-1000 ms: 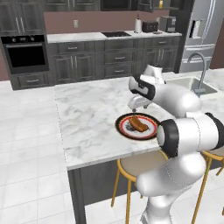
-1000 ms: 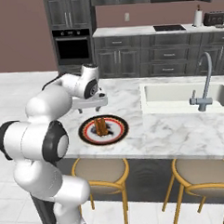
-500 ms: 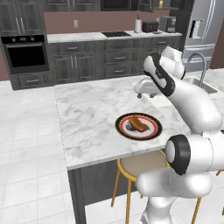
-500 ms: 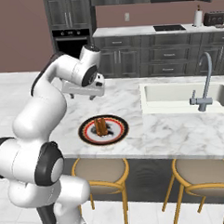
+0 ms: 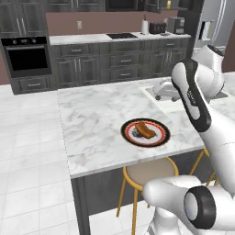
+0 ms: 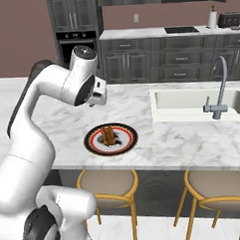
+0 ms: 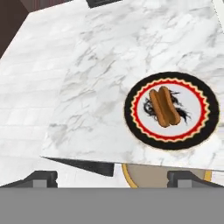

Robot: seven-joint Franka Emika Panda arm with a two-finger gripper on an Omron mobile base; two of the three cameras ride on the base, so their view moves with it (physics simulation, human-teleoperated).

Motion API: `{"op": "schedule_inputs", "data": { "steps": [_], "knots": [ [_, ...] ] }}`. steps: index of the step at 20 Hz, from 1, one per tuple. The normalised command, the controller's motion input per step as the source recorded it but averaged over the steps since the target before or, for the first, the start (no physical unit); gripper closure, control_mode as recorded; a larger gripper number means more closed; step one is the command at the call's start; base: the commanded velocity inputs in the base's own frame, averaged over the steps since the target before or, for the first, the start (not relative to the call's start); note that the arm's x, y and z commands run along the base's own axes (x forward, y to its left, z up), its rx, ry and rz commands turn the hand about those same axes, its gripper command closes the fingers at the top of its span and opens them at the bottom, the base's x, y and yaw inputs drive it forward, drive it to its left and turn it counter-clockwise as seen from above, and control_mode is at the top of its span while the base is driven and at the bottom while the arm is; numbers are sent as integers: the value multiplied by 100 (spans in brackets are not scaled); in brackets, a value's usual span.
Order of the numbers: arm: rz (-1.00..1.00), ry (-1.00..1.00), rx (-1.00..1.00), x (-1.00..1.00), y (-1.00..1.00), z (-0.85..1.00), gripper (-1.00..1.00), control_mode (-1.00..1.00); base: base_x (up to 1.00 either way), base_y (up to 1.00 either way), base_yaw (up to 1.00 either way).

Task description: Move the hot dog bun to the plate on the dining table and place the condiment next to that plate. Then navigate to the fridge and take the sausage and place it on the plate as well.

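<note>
Bun: brown split hot dog bun (image 7: 165,106) lying on round red-and-black-rimmed plate (image 7: 201,127); likely soft, light, crushable.
Hold: gently across its middle.
Fingers (image 7: 178,177): apart, empty, high above white marble counter (image 7: 100,87).

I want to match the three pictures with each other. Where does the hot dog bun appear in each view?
Left base view: the hot dog bun lies on the plate, right of centre, near the table's front edge.
Right base view: the bun is left of centre, below the raised hand.
Hand view: the bun is right of centre.
Shared landmark: the plate's black and red rim.
</note>
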Motion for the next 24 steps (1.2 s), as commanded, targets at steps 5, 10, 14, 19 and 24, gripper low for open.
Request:
{"op": "schedule_inputs", "data": {
  "steps": [5, 10, 14, 19, 24],
  "knots": [
    [-23, -32, -3, -100, 0, 37, -100, -100, 0, 0, 0],
    [-22, -32, -5, -98, 0, 45, -100, -100, 0, 0, 0],
    [-16, -29, -6, -84, 0, 32, -100, -100, 0, 0, 0],
    [-11, -17, -1, -57, 0, 10, -100, -100, 0, 0, 0],
    [-1, -1, 0, -8, 0, 0, -100, -100, 0, 0, 0]
  ]
}}
